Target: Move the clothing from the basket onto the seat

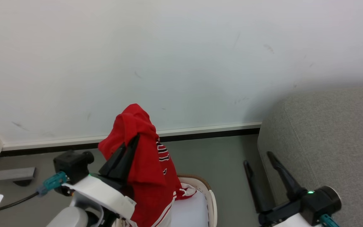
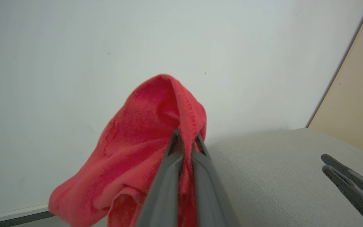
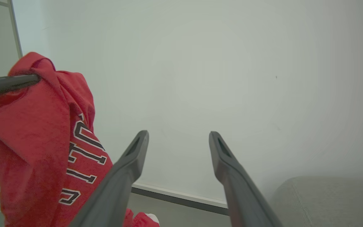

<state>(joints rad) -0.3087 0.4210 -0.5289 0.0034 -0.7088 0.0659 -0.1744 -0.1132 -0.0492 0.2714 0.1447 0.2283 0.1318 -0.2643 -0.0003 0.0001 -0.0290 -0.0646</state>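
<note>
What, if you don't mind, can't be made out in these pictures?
- Basket contents: head view, hidden by the hanging garment and left arm, cut off by the bottom edge.
- Garment's lettering: right wrist view, folded, only part shows.
- Seat: head view, cut off by the right edge; its sitting surface can't be judged.
- Garment's lower end: left wrist view, cut off below.

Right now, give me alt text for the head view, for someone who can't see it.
The left gripper, shut on a red garment, holds it up over the basket. The right gripper stands open and empty beside the grey sofa, with a white wall behind.
</note>
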